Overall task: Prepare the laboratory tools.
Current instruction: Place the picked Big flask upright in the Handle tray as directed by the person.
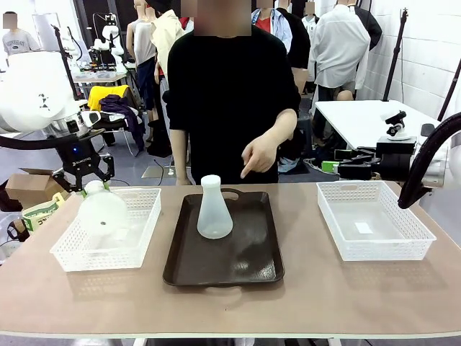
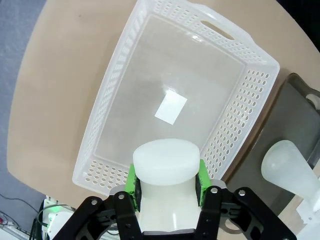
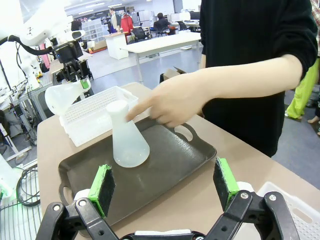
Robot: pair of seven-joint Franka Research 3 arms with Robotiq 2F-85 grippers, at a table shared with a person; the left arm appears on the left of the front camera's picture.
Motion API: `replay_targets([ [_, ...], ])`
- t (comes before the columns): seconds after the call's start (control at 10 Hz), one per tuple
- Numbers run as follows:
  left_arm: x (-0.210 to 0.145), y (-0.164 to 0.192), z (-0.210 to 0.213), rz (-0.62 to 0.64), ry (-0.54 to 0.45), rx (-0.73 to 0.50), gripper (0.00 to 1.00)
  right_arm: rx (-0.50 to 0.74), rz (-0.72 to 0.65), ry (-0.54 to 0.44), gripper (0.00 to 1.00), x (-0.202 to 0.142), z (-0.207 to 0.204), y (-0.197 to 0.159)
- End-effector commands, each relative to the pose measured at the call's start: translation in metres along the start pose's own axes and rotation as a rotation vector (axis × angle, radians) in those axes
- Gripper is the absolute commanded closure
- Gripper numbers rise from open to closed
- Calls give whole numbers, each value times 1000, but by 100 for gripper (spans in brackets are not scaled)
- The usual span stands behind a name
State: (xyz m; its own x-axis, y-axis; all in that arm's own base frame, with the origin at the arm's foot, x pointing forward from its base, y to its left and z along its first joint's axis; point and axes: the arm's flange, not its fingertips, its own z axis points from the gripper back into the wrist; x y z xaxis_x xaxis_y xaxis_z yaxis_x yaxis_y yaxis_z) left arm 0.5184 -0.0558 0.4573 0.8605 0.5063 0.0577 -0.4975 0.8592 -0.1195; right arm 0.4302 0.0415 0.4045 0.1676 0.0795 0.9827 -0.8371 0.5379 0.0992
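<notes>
On my tan table, left gripper [image 2: 167, 182] clamps a frosted-white plastic conical flask [image 1: 103, 211] above the white mesh basket [image 2: 150, 65]; right gripper [image 3: 165, 182] gapes wide.

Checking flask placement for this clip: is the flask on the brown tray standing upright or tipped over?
Upright. The flask stands on its wide base on the tray, neck pointing up, in both the front and right wrist views.

held flask [image 2: 165, 165] base hidden, tray [image 2: 295, 110] cut off
</notes>
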Motion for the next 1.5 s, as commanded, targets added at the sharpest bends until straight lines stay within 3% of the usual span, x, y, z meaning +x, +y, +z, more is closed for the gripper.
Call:
replay_targets([
  [0.0, 5, -1, -3, 6, 4, 14, 100, -4, -11, 15, 0, 1, 0, 0],
  [0.6, 2, 0, -6, 2, 7, 8, 100, -4, -11, 15, 0, 1, 0, 0],
  [0.9, -22, -16, 4, -248, -72, -26, 100, -4, -11, 15, 0, 1, 0, 0],
  [1.1, -47, -24, 21, -577, -143, -200, 100, -4, -11, 15, 0, 1, 0, 0],
  [1.4, -61, -21, 39, -946, -102, -486, 100, -4, -11, 15, 0, 1, 0, 0],
])
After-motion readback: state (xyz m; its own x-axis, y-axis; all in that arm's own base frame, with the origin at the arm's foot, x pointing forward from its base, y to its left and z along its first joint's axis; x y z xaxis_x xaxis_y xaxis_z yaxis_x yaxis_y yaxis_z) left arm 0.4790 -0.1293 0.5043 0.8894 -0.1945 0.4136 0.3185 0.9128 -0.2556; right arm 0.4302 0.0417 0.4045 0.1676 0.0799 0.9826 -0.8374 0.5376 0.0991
